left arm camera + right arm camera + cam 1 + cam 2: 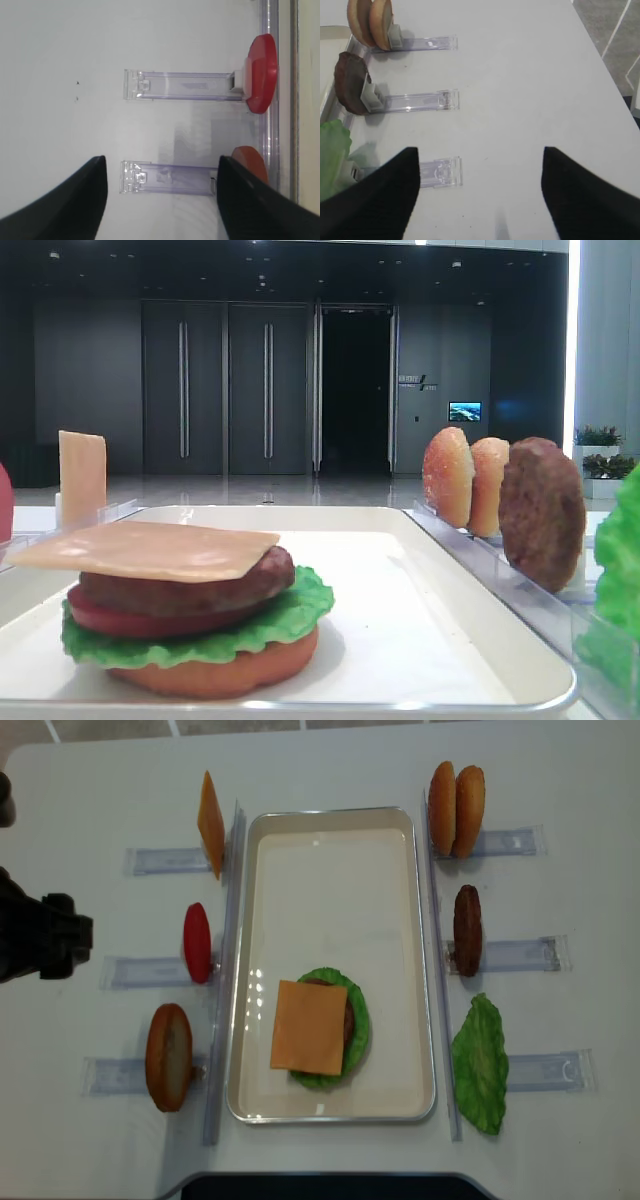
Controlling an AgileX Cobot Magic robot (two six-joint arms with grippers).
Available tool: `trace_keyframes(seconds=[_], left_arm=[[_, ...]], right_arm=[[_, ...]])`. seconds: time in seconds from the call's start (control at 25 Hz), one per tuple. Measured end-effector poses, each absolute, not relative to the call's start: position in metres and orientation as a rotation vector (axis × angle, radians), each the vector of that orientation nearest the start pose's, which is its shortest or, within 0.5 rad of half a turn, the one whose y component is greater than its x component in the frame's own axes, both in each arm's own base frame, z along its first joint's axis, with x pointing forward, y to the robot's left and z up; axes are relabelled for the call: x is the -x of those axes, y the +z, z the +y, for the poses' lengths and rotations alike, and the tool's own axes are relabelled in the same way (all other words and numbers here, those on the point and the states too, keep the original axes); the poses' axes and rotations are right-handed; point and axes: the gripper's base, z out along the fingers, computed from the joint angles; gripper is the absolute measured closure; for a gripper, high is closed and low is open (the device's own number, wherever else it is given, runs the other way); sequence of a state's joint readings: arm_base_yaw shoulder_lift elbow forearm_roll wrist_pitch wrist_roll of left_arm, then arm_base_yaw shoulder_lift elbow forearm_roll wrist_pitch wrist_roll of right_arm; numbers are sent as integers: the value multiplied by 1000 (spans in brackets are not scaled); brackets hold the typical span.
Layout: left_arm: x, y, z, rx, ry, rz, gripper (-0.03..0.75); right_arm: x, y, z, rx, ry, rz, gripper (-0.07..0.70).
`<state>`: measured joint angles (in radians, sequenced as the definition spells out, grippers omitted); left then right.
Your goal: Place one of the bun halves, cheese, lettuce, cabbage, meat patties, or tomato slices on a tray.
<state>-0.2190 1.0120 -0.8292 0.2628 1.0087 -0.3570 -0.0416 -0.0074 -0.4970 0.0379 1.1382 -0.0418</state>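
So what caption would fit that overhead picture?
Half-built burger topped with cheese on the tray, spare ingredients racked alongside.

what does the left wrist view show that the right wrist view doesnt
Only the left wrist view shows the red tomato slice standing at the end of a clear rack, and part of an orange bun half below it.

Only the right wrist view shows two bun halves, the brown meat patty and the green lettuce, each at its own rack.

Both show the white table and a pair of dark, widely spread gripper fingers, the left gripper and the right gripper, holding nothing.
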Motion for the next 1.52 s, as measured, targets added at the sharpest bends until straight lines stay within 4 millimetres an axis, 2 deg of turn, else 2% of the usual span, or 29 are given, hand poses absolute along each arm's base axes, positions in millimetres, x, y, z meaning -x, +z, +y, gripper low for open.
trace_keyframes(seconds=[1.24, 1.52], left_arm=[[-173, 303, -11, 134, 248, 2628, 218], [-154, 315, -7, 153, 200, 2553, 230]], right_arm=[[9, 270, 4, 4, -4, 2117, 117], [9, 270, 4, 4, -4, 2117, 117]])
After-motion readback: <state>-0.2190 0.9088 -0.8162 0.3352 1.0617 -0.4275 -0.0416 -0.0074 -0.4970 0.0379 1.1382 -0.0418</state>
